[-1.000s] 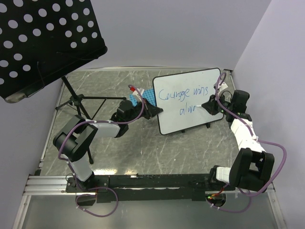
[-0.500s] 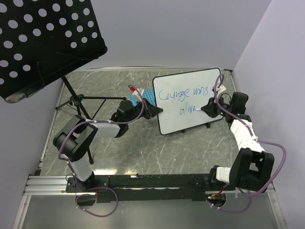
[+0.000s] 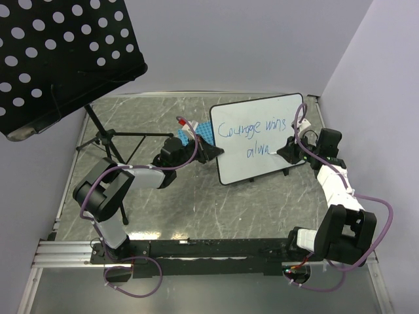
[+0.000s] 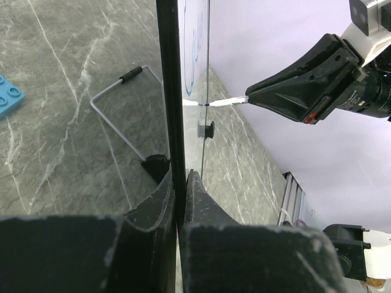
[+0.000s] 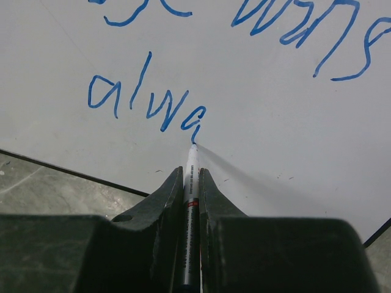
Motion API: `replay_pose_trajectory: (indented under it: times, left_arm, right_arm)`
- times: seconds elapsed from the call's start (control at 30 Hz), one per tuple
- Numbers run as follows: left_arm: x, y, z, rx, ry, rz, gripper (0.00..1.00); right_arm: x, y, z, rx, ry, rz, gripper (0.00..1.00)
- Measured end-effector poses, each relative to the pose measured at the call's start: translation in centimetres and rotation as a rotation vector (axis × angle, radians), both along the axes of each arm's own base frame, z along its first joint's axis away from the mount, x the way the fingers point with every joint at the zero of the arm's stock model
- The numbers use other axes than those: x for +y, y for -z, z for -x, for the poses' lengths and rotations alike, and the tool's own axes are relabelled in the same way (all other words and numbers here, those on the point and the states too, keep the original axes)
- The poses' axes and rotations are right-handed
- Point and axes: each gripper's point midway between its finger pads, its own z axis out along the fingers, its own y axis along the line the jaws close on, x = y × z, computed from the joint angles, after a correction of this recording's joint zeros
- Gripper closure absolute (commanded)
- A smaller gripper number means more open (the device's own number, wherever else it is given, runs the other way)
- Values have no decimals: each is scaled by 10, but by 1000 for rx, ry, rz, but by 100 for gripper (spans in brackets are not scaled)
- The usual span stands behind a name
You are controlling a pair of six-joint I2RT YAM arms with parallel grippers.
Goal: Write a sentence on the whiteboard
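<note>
The whiteboard (image 3: pixel 262 167) stands tilted at the back right of the table. My left gripper (image 3: pixel 213 152) is shut on its dark left edge (image 4: pixel 171 91), the fingertips (image 4: pixel 160 189) pinching it. The sentence (image 3: pixel 252 127) in blue reads "Courage wins" with "alwa" (image 5: pixel 146 97) below. My right gripper (image 3: pixel 285 149) is shut on a white marker (image 5: pixel 191 183). The marker's tip touches the board at the tail of the last "a". In the left wrist view the marker (image 4: pixel 220 102) reaches the board from the right gripper (image 4: pixel 305 85).
A black perforated music stand (image 3: pixel 59 52) overhangs the back left, its tripod (image 3: pixel 108 137) on the table. A blue gridded rack (image 3: pixel 203 131) lies behind the left gripper. A blue brick (image 4: pixel 9 97) and the board's wire foot (image 4: pixel 122 110) sit on the marble top.
The right gripper has shifted slightly down the board, and the last letter has gained a stroke. The left arm and the board have not moved.
</note>
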Motion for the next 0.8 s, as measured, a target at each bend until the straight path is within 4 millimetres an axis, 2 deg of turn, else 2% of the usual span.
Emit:
replay_pose_trajectory:
  times: [0.4,0.8]
  left_arm:
    - [0,0,0,0,1,0,99]
    - [0,0,0,0,2,0,99]
  right_arm:
    - [-4,-16,-12,-49,41,-40,100]
    - [-11,-21,-27,-90,83,-42,100]
